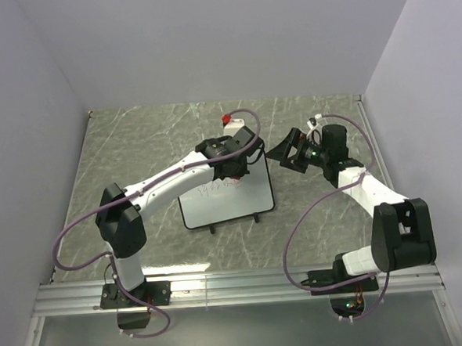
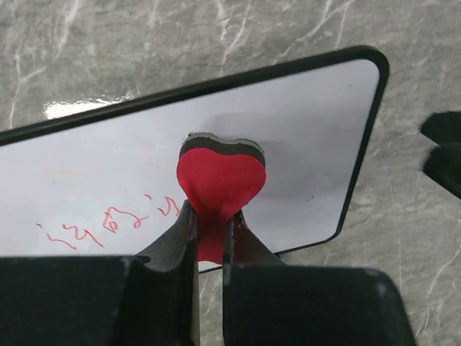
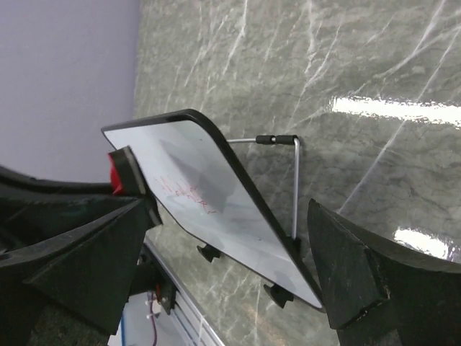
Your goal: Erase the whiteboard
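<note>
From above, the left arm's wrist covers the upper part of the small white rectangular whiteboard with thin black frame point(image 1: 227, 206), whose red scribbles point(image 1: 218, 188) are too small to read. In the left wrist view the board's left end runs off the picture; the left gripper point(image 2: 211, 216) hides part of its near edge and the tip of the red heart-shaped eraser with a black pad point(image 2: 220, 179). Two black shapes point(image 2: 445, 151) are cut off at the right edge
</note>
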Controlling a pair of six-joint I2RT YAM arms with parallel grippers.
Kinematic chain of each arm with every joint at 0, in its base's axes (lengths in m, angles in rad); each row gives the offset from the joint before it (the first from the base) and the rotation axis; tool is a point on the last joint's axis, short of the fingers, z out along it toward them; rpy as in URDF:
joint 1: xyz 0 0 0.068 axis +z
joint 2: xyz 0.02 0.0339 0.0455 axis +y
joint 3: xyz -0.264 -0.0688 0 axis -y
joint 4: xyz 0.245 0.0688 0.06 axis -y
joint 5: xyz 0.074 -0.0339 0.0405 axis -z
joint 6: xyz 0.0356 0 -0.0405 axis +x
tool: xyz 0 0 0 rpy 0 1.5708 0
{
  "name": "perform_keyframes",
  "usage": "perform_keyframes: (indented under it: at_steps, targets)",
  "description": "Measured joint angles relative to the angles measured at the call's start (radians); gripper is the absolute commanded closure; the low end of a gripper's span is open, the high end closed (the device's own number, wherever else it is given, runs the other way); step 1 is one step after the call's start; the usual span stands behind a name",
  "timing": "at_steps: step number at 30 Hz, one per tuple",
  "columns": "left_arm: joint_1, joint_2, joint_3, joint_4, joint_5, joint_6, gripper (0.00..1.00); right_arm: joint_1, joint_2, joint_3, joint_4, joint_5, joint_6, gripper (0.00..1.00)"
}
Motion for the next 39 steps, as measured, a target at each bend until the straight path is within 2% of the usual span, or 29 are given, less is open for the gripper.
perform_keyframes:
  at_steps: [10, 11, 13, 16, 21, 23, 24, 26, 29, 36, 39]
  targets:
    - [-0.034, 0.015, 0.0, 0.002, -0.034, -0.031, 1.0, 0.021, 0.132, -0.034, 0.151, -0.058, 0.019, 0.08]
    - [-0.034, 0.017, 0.0, 0.003, -0.034, -0.032, 1.0, 0.029, 0.145, -0.034, 0.158, -0.059, 0.019, 0.13]
    - [-0.036, 0.021, 0.0, 0.003, -0.034, -0.033, 1.0, 0.049, 0.167, -0.031, 0.165, -0.062, 0.014, 0.31]
    - [-0.041, 0.025, -0.001, 0.011, -0.037, -0.039, 1.0, 0.073, 0.195, -0.026, 0.17, -0.066, 0.005, 0.49]
    - [-0.059, 0.025, -0.05, 0.071, -0.051, -0.053, 1.0, 0.086, 0.212, -0.014, 0.154, -0.076, -0.024, 0.59]
    - [-0.069, 0.026, -0.08, 0.093, -0.068, -0.056, 1.0, 0.086, 0.212, -0.011, 0.14, -0.084, -0.048, 0.66]
    - [-0.073, 0.027, -0.093, 0.101, -0.076, -0.058, 1.0, 0.087, 0.212, -0.009, 0.129, -0.087, -0.055, 0.7]
    - [-0.081, 0.034, -0.117, 0.125, -0.095, -0.063, 1.0, 0.09, 0.212, -0.001, 0.104, -0.088, -0.072, 0.86]
    - [-0.086, 0.046, -0.153, 0.16, -0.129, -0.08, 1.0, 0.09, 0.212, 0.016, 0.066, -0.088, -0.108, 1.0]
    - [-0.107, 0.043, -0.224, 0.251, -0.235, -0.145, 1.0, 0.097, 0.209, 0.048, -0.026, -0.058, -0.193, 1.0]
    - [-0.1, -0.013, -0.316, 0.328, -0.239, -0.171, 1.0, 0.101, 0.209, 0.053, -0.043, -0.061, -0.211, 1.0]
